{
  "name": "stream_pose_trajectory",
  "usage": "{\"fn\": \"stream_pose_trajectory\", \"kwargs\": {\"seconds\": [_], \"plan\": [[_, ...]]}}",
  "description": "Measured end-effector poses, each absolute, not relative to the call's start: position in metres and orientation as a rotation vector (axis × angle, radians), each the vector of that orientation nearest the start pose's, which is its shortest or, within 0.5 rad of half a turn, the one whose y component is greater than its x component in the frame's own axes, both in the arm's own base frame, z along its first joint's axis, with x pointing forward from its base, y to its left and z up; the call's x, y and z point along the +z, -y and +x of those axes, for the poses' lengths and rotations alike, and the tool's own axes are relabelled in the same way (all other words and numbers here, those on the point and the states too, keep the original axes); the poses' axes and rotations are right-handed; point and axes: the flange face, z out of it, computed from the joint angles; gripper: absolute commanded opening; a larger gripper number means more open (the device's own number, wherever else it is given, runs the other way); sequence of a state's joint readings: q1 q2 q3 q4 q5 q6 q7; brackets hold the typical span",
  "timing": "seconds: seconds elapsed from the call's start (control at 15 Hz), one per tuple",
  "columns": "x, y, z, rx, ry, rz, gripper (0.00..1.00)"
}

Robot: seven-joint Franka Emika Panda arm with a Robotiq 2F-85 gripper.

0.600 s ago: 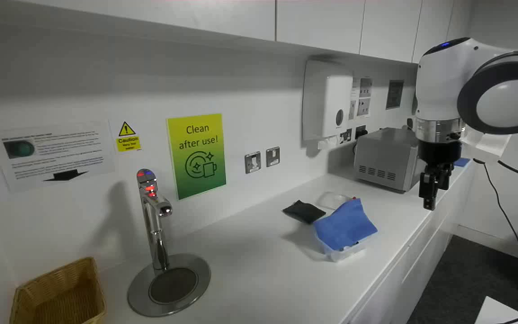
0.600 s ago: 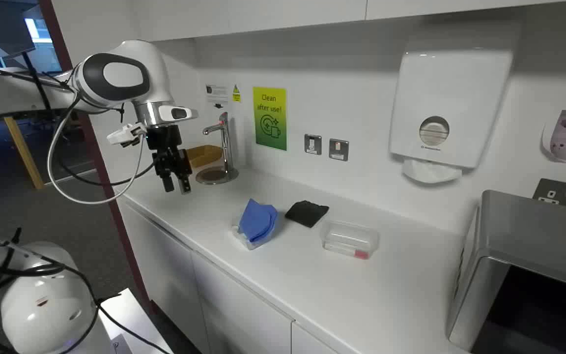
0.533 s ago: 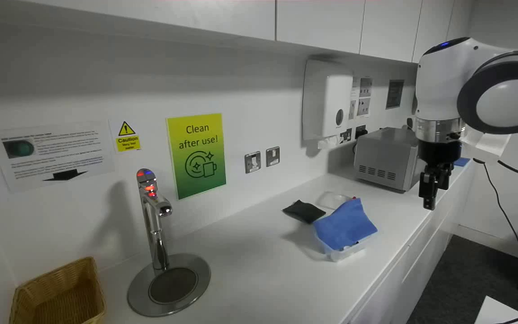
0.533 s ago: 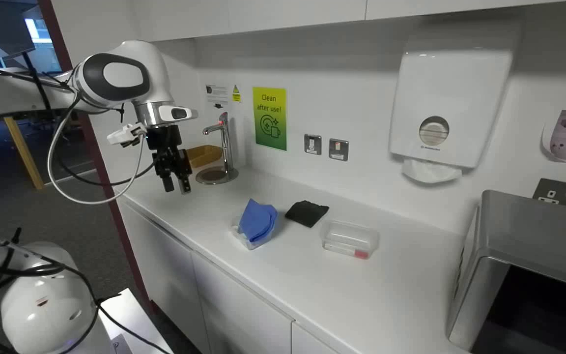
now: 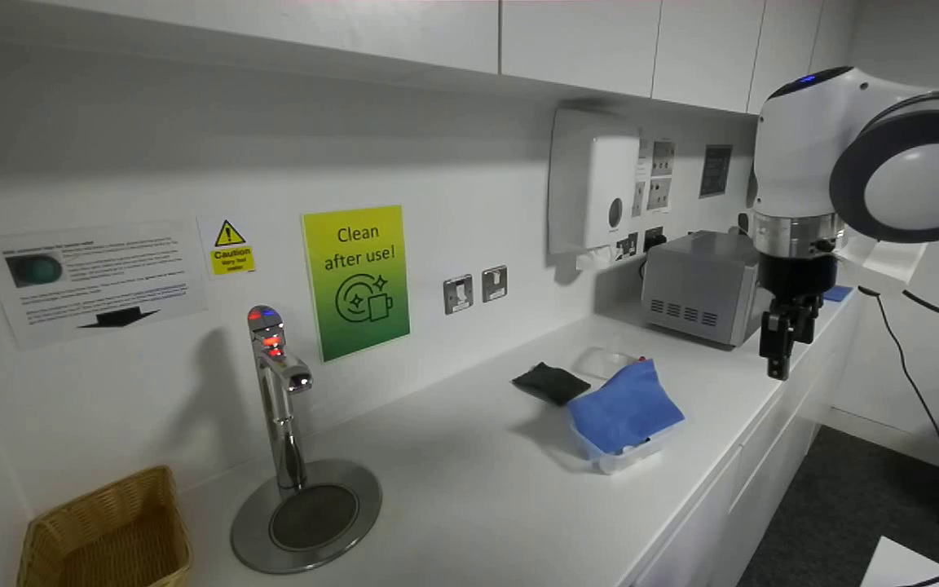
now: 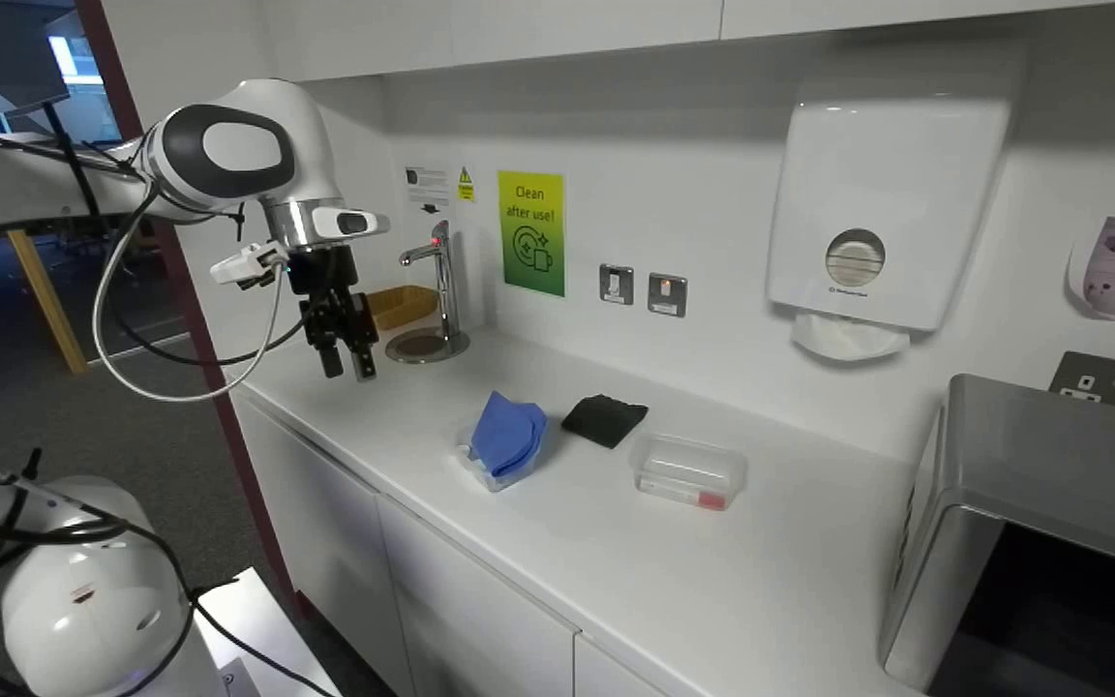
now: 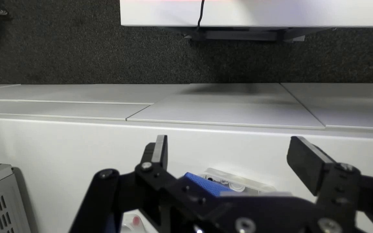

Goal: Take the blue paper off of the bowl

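The blue paper [image 5: 627, 408] lies folded and tilted over a clear plastic bowl [image 5: 631, 458] on the white counter. In an exterior view it covers most of the bowl [image 6: 494, 482], with a peak of the paper [image 6: 509, 436] sticking up. In the wrist view a blue edge [image 7: 204, 183] shows beside the bowl's clear rim [image 7: 241, 178], with small round items inside; my gripper body hides the rest. My gripper [image 7: 230, 150] is open, with nothing between its fingers. In both exterior views the gripper [image 5: 789, 350] [image 6: 348, 373] hangs above counter height, apart from the paper and bowl.
A black pouch [image 6: 606, 420] and another clear container [image 6: 689, 471] with a red mark stand near the bowl. A microwave [image 5: 702, 285], a tap [image 5: 278, 399] and a wicker basket [image 5: 107, 530] are also there. Wall cabinets [image 5: 575, 45] overhang the counter.
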State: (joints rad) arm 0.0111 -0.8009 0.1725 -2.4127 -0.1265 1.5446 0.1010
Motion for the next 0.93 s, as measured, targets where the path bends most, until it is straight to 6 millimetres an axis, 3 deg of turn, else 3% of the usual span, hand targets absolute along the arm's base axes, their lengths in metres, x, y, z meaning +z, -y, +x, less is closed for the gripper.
{"fn": "stream_pose_trajectory", "kwargs": {"seconds": [0.93], "plan": [[0.5625,-0.0553,0.2969,0.087,0.082,-3.399,1.0]]}}
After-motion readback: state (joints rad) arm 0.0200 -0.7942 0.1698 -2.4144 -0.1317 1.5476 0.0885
